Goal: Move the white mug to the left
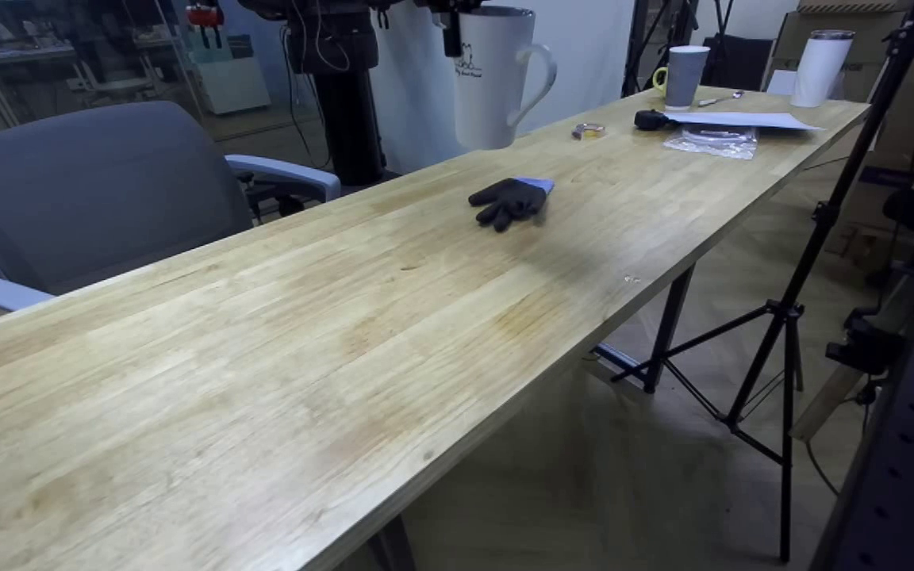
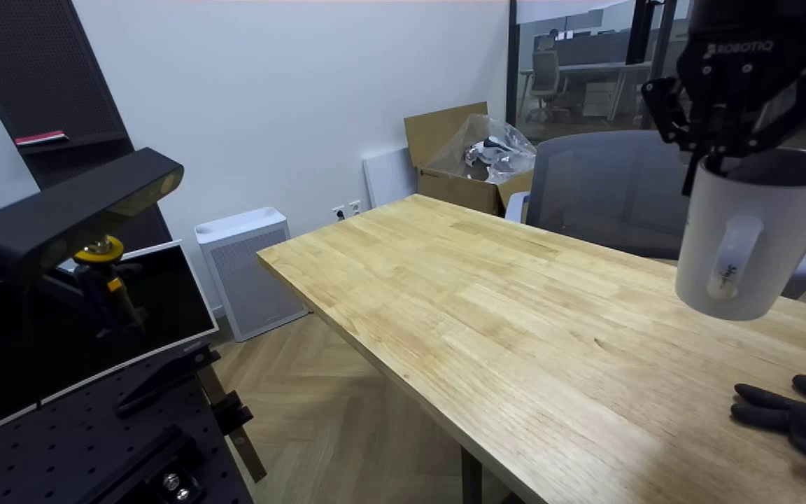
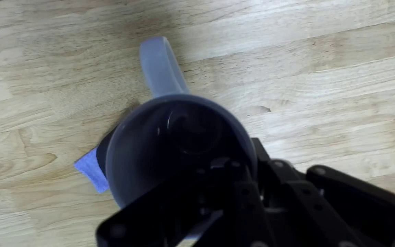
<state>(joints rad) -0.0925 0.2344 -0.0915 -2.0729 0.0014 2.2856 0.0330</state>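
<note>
The white mug [image 1: 497, 99] hangs upright above the wooden table in both exterior views, and it also shows in an exterior view [image 2: 777, 241] with its loop handle facing that camera. My gripper [image 2: 707, 164] is shut on the mug's rim, one finger inside the wall and one outside. In the wrist view the mug [image 3: 149, 144] shows from above with its dark inside, its handle pointing to the top of the picture. The gripper's fingers [image 3: 250, 157] pinch the rim at its right side there. The mug's bottom is clear of the table.
A black glove with a blue cuff [image 1: 511, 200] lies on the wooden table [image 1: 266, 381] below the mug. A small packet [image 1: 589, 131], papers [image 1: 743, 120], a grey cup [image 1: 685, 78] and a white tumbler [image 1: 820, 71] stand farther along. A chair [image 1: 100, 190] stands by the long edge.
</note>
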